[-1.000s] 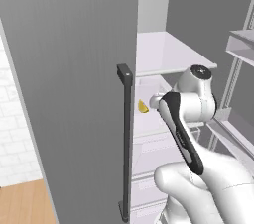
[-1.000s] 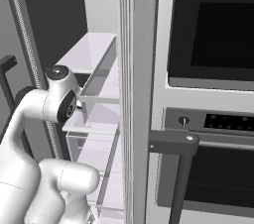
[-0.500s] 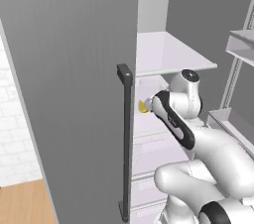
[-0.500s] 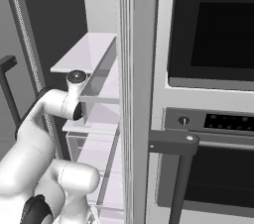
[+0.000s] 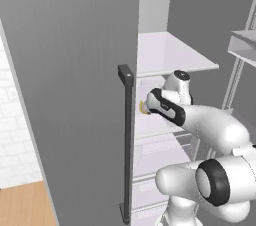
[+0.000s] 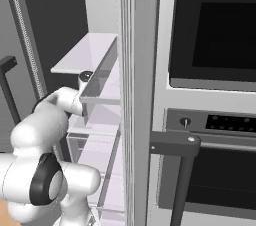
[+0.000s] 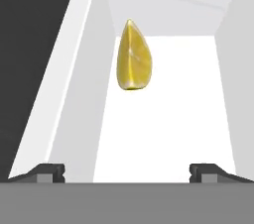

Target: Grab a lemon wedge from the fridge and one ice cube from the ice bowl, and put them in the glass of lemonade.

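Observation:
The lemon wedge [image 7: 133,57] lies on a white shelf inside the open fridge [image 5: 75,70], ahead of my gripper [image 7: 128,172] and a little apart from it. The two dark fingertips [image 7: 47,172] stand wide apart, open, with nothing between them. In the left base view my arm reaches into the fridge at middle-shelf height. There a sliver of the yellow lemon wedge [image 5: 142,107] shows just past the door's edge, right in front of the hand. The ice bowl and the glass of lemonade are out of view.
The grey fridge door with its long dark bar handle [image 5: 126,140] stands open on the left. A glass shelf [image 5: 170,52] hangs above the hand, with clear drawers [image 5: 155,155] below. The other door's bins [image 6: 102,82] and a dark oven [image 6: 215,30] lie to the right.
The arm has stretched lower and deeper into the fridge, bringing the hand down to the shelf level of the lemon wedge. The jaws stayed open.

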Motion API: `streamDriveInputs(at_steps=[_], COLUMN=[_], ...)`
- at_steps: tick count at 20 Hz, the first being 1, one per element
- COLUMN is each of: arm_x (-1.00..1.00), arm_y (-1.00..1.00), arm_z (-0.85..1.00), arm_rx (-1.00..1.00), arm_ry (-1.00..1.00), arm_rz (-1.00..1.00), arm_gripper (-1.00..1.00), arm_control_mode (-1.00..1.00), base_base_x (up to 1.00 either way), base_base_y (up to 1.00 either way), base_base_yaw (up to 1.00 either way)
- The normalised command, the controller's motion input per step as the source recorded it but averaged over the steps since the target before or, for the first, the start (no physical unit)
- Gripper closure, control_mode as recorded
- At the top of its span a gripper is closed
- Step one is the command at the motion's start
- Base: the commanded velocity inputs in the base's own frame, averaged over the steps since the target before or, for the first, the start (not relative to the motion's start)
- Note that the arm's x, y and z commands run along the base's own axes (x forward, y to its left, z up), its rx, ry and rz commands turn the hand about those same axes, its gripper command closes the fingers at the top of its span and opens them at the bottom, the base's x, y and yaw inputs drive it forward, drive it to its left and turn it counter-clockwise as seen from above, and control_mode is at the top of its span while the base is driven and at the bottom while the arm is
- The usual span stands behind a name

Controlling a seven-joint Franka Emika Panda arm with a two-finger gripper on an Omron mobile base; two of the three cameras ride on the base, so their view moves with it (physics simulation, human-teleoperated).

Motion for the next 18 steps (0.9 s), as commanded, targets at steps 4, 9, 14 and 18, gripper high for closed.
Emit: streamDriveInputs(at_steps=[4,9,14,18], arm_x=[0.38,0.41,0.6,0.51], arm_y=[0.0,0.0,0.0,0.0], arm_z=[-0.47,-0.06,-0.01,-0.06], arm_rx=[0.0,-0.02,-0.01,-0.01], arm_ry=[0.03,0.01,0.01,0.02], arm_rz=[0.11,0.05,0.01,0.0], arm_gripper=[-1.0,-1.0,-1.0,-1.0], arm_control_mode=[-1.0,-1.0,-1.0,-1.0], base_base_x=[0.0,0.0,0.0,0.0], base_base_y=[0.0,0.0,0.0,0.0], base_base_yaw=[0.0,0.0,0.0,0.0])
